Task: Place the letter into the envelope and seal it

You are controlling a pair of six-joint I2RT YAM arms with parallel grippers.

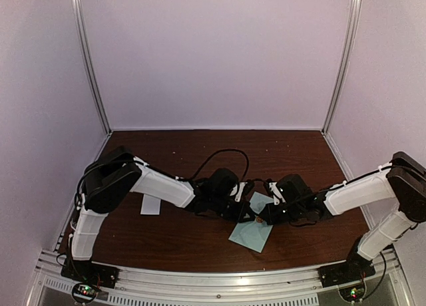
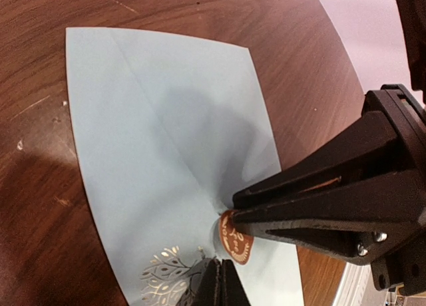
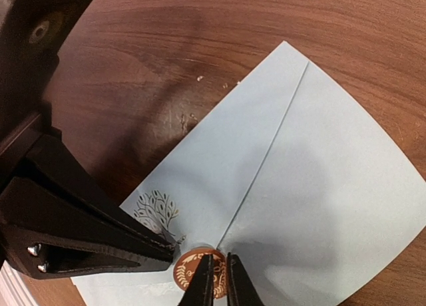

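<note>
Both grippers' tips on brown seal sticker (image 3: 200, 271) of envelope (image 1: 253, 229): left gripper (image 1: 241, 216) closed, right gripper (image 1: 259, 219) nearly closed.

envelope (image 1: 252, 231) (image 2: 166, 166) (image 3: 293, 186) | look: pale teal-blue paper, silver tree print near one edge | state: pointed flap folded down flat, round brown seal sticker (image 2: 236, 245) (image 3: 198, 274) at flap tip | pose: flat, skewed | place: brown table, near front edge, centre-right

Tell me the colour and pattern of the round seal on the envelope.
Brown seal with a pale leafy wreath design, on the envelope; clearest in the right wrist view.
</note>
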